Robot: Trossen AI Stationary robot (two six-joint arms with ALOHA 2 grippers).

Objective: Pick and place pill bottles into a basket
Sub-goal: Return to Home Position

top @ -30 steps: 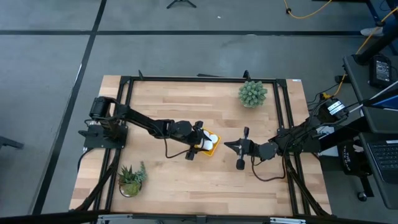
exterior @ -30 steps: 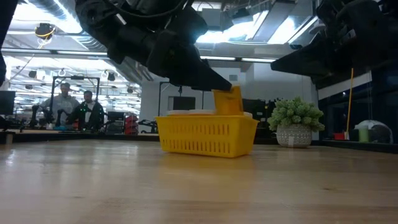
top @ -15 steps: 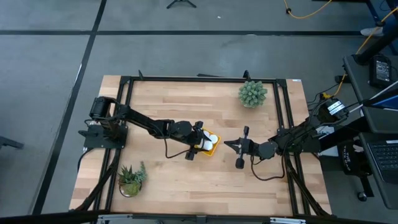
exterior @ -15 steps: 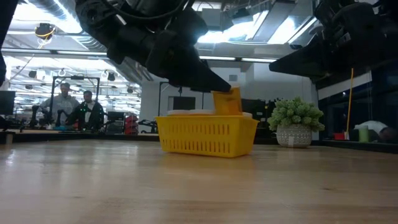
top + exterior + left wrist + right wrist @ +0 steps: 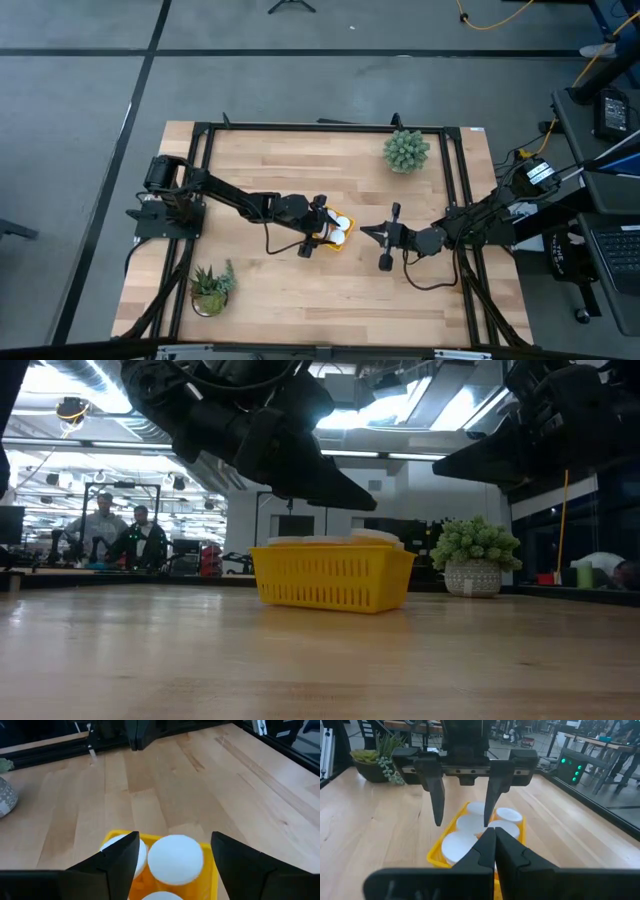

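The yellow basket (image 5: 335, 235) stands on the middle of the table, and also shows in the low view (image 5: 333, 577). Several pill bottles with white caps (image 5: 470, 823) stand in it. My left gripper (image 5: 328, 230) hangs just above the basket, open. Its fingers (image 5: 120, 856) stand on either side of one white cap (image 5: 175, 858) without touching it. My right gripper (image 5: 366, 233) is shut and empty. It is level, just right of the basket, and points at it.
A potted plant (image 5: 406, 150) stands at the far right of the table and another (image 5: 210, 288) at the near left. Black frame rails (image 5: 330, 128) run along the table's edges. People (image 5: 120, 535) stand in the room beyond the table.
The orange bottle that stood upright under my left gripper, above the basket's rim, has gone down into the basket. Only its white cap now shows at the rim. Both arms have kept still.
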